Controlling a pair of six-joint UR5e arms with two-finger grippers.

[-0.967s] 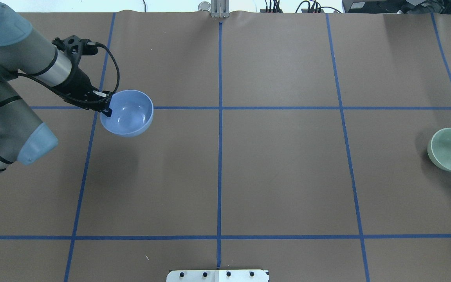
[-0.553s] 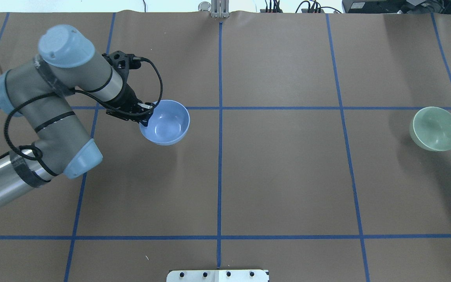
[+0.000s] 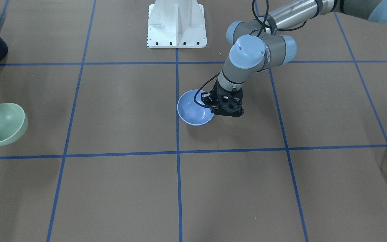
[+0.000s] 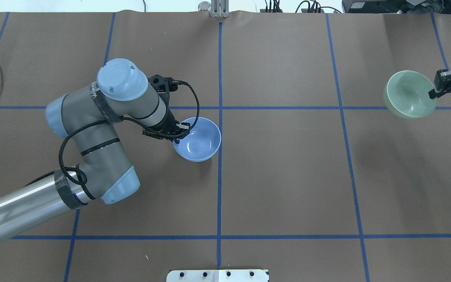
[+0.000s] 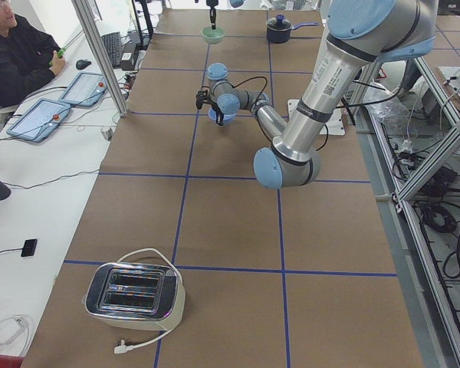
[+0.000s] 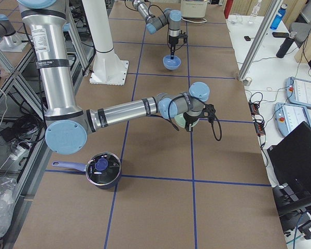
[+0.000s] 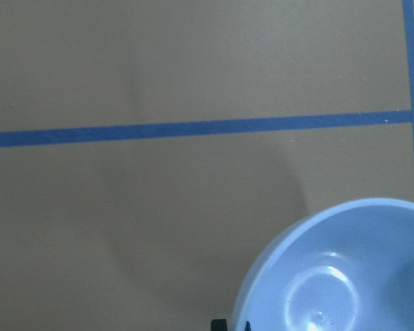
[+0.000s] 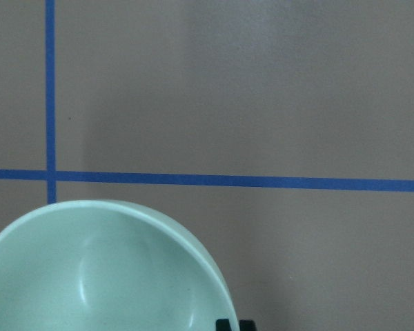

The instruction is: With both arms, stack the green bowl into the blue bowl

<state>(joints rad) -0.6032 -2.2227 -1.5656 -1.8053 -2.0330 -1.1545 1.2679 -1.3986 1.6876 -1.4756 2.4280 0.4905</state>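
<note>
Chrome-topped cream two-slot toaster (image 5: 134,295) sits nearest, at the robot's left end of the brown paper-covered worktop (image 5: 230,222). Next along, the grey-silver left arm (image 4: 104,117) reaches in toward the middle. The left hand (image 4: 178,135) is pinched narrow on the rim of the smooth light periwinkle-blue round bowl (image 4: 200,141), one finger inside and one outside. The bowl is mouth-up, just on the robot's left of the centre blue tape line (image 4: 219,188). Its shadow is offset, so it is off the worktop. Far end: the right hand (image 4: 432,94) is clamped the same way on the rim of the glossy pale mint-green round bowl (image 4: 405,94). That bowl is mouth-up, raised, and well apart from the blue one. A dark blue lidded saucepan (image 5: 280,29) stands near it.
</note>
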